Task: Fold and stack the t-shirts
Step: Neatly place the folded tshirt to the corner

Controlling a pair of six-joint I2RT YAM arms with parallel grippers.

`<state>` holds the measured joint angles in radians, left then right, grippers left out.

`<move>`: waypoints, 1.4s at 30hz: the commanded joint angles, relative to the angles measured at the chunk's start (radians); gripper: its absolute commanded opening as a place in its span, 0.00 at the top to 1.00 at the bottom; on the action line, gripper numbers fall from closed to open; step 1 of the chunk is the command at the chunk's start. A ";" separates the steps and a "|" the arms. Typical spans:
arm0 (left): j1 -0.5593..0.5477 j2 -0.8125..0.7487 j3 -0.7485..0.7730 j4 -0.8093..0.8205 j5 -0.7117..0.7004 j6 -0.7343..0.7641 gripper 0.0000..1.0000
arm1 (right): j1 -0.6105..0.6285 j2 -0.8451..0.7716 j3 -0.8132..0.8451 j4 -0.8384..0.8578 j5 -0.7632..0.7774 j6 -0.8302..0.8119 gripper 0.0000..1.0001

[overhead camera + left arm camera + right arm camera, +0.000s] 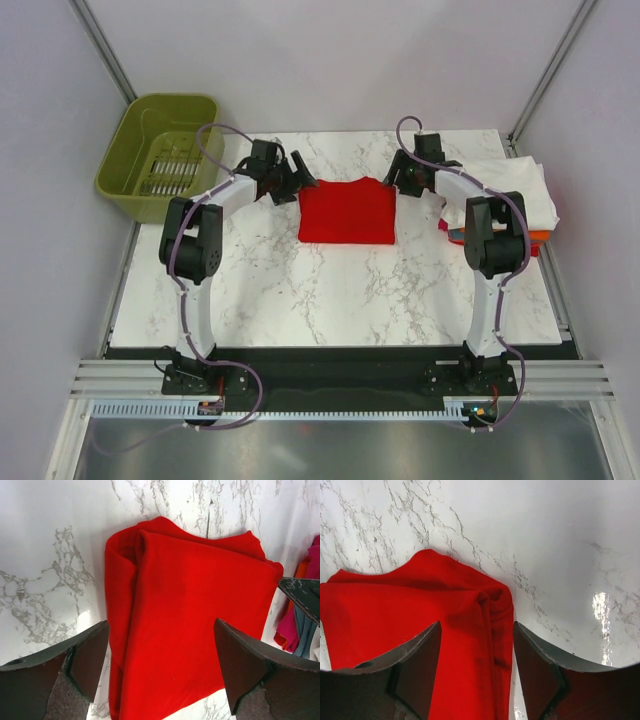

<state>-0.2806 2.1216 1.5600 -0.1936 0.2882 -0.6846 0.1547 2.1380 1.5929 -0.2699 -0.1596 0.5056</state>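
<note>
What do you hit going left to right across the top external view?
olive-green basket → left gripper → red t-shirt → right gripper → stack of folded shirts

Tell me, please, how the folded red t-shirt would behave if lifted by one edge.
Probably floppy: the red t-shirt is soft cloth, its loose layered folds showing at one side, so it would likely sag and unfold. It lies thin and flat, so it seems light. Pushed across the glossy table, it might bunch rather than slide whole.

Olive-green basket [122,150] sits at the white marble table's [300,290] far-left corner
</note>
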 commanded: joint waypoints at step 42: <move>-0.049 -0.038 0.042 0.097 -0.096 0.083 0.98 | 0.063 -0.133 -0.002 0.100 0.034 -0.072 1.00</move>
<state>-0.3202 2.2314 1.6245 -0.1402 0.2100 -0.6487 0.2081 2.1654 1.6089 -0.1997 -0.1322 0.4538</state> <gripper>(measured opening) 0.039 0.021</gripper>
